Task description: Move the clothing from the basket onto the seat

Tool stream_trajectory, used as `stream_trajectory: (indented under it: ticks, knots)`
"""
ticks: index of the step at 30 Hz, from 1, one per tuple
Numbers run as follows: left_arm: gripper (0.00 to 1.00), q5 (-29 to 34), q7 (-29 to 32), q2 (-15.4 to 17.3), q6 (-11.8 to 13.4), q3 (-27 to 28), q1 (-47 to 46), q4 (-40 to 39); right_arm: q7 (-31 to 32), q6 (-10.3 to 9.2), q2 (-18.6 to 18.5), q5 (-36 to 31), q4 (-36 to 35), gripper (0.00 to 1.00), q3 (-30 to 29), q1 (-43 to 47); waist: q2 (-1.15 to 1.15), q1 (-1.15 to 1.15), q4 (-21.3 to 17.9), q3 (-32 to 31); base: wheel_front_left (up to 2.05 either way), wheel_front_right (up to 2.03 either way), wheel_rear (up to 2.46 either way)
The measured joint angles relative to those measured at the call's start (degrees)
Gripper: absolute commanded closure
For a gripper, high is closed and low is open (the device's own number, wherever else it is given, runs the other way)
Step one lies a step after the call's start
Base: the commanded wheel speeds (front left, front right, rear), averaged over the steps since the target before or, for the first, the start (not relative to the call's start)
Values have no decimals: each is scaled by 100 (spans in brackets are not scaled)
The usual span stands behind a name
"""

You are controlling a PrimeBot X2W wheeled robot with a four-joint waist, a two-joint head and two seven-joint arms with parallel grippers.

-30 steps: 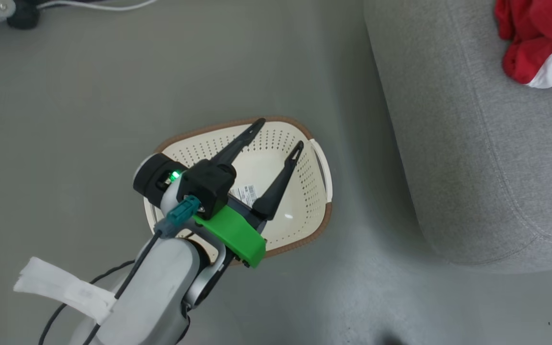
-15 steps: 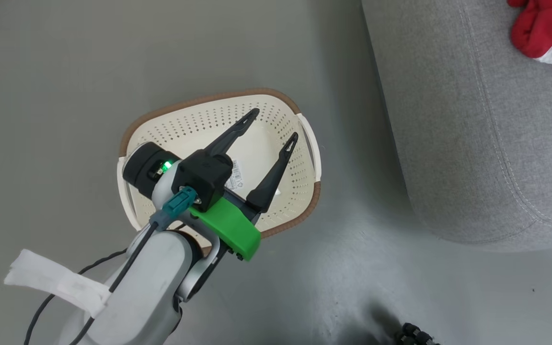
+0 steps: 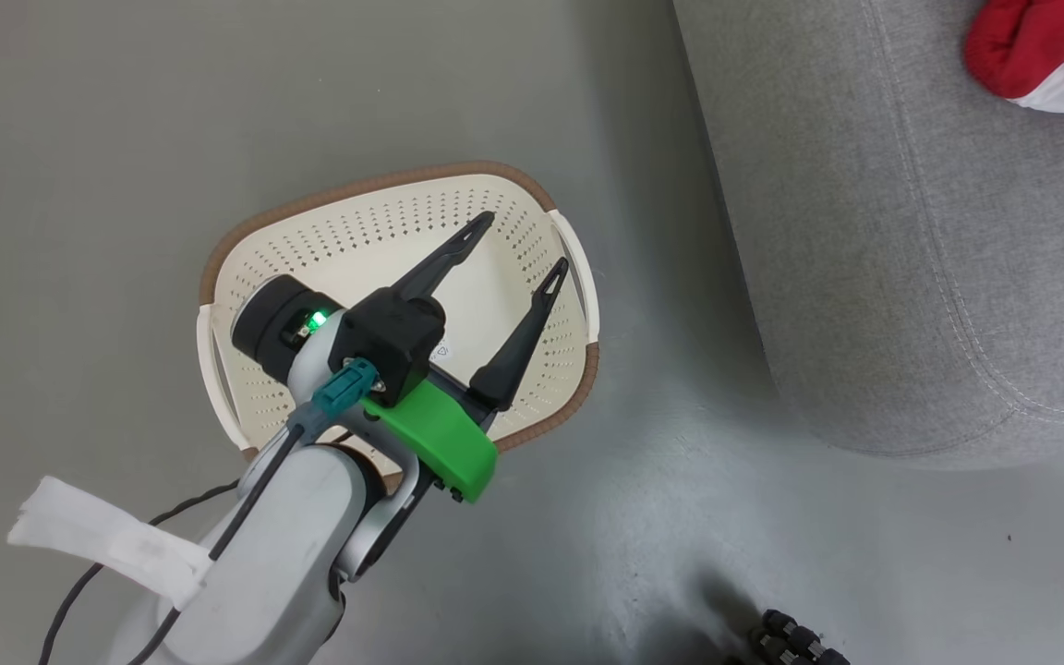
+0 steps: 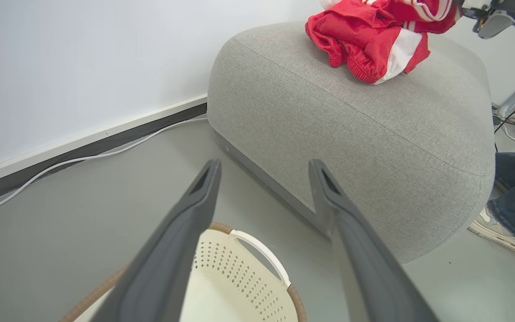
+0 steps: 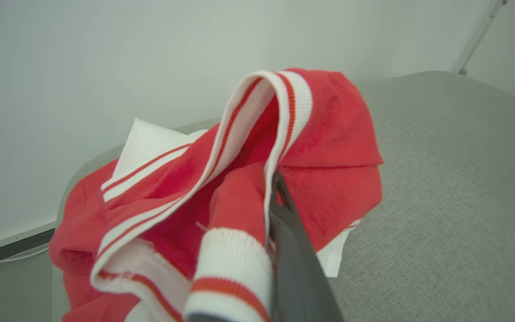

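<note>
Clothing (image 5: 329, 147) on seat (image 5: 441, 179), R gripper (image 5: 272, 183) clamping; L gripper (image 3: 524, 242) splayed over basket (image 3: 347, 231).

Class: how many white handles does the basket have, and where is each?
2. One handle on the basket's left end; the other on its right end, nearer the sofa. The arm hides some rim.

You are in a test room: bare grey floor (image 3: 126, 139), plain white wall (image 4: 83, 67), loose cable (image 4: 105, 154), one grey sofa (image 4: 351, 134).
</note>
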Motion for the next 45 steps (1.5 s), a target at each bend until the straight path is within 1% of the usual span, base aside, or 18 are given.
stream_trajectory:
  ticks: [2, 3, 4, 8, 13, 16, 20, 26, 35, 45]
  knots:
    - [0, -1, -5, 9, 0, 2, 0, 31, -42, 20, 75, -7, 9, 53, 43, 60, 0, 0, -25, -25, 0, 0, 0]
    - [0, -2, -5, 21, 0, 8, 1, 44, -55, 49, 97, -8, 10, 18, 59, 86, 0, 0, -39, -39, 0, 0, 0]
    - [0, -3, -7, 25, 0, 13, 2, 59, -57, 55, 114, -15, 11, 0, 82, 109, 0, 0, -54, -56, 0, 0, 0]
    - [0, -32, -58, 25, 0, 30, 11, 111, -132, 141, 201, -123, 7, 0, 203, 231, 0, 0, -119, -139, 0, 0, 0]
    - [0, -104, -163, 23, 0, 78, 94, 191, -208, 199, 393, -144, -31, 0, 175, 445, 0, 0, -207, -283, 0, 0, 0]
    - [0, -158, -224, 16, 1, 100, 172, 260, -223, 249, 417, -149, -73, 0, 172, 666, 0, 0, -263, -391, 0, 0, 0]
    - [0, -220, -310, -24, 1, 124, 310, 364, -224, 258, 475, -148, -191, 0, 92, 1054, 0, 0, -334, -604, 0, 0, 0]
    - [0, -402, -417, -122, 1, 142, 421, 453, -225, 275, 465, -159, -719, 0, -155, 1424, 0, 0, -360, -869, 0, 0, 0]
    - [0, -456, -610, -197, 1, 163, 566, 598, -231, 300, 557, -252, -1412, 0, -316, 2073, 0, 0, -236, -1190, 0, 0, 0]
    - [0, -589, -832, -328, 1, 242, 747, 918, -231, 299, 645, -638, -2061, 0, -188, 2457, 0, 0, 37, -1590, 0, 0, 0]
